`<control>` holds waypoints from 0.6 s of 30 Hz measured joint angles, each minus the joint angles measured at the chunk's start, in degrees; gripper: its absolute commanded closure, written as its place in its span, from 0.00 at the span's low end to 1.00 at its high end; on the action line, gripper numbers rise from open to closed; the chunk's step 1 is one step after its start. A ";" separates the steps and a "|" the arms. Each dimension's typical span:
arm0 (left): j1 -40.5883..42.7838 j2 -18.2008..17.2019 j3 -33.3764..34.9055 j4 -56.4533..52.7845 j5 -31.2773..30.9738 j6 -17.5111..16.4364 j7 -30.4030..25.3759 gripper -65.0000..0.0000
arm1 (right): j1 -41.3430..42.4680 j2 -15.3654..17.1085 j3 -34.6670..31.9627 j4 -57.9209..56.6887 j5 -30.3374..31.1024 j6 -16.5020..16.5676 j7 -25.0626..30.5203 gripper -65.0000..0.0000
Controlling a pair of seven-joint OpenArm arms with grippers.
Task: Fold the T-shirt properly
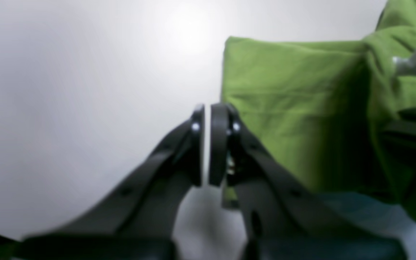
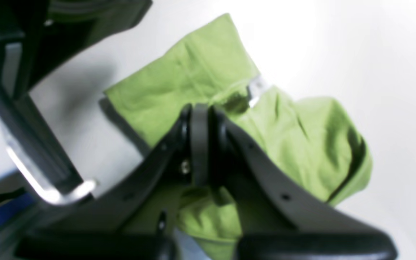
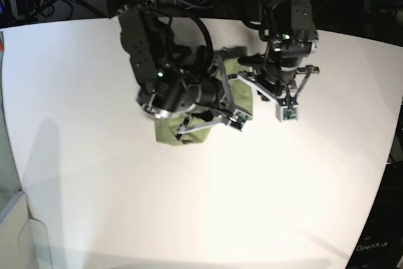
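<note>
Base view: one T-shirt, two closed claws, one table.

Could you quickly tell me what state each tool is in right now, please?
Left tool: closed, holding nothing; it sits beside the T-shirt.
Right tool: closed; whether it pinches the T-shirt cannot be told.
</note>
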 measured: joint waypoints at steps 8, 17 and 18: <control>1.75 0.04 -4.07 -0.20 -0.35 -0.35 0.17 0.97 | 0.02 0.87 0.00 0.00 0.00 0.02 -0.11 0.99; 1.88 -0.17 -11.52 -9.09 0.07 -0.04 -0.63 0.97 | 1.38 0.85 -0.15 2.10 0.00 0.02 -0.42 0.99; 1.57 -0.13 -11.39 -10.91 -0.22 -0.04 -0.55 0.97 | 1.60 0.79 -0.15 2.08 0.00 0.02 -0.50 0.99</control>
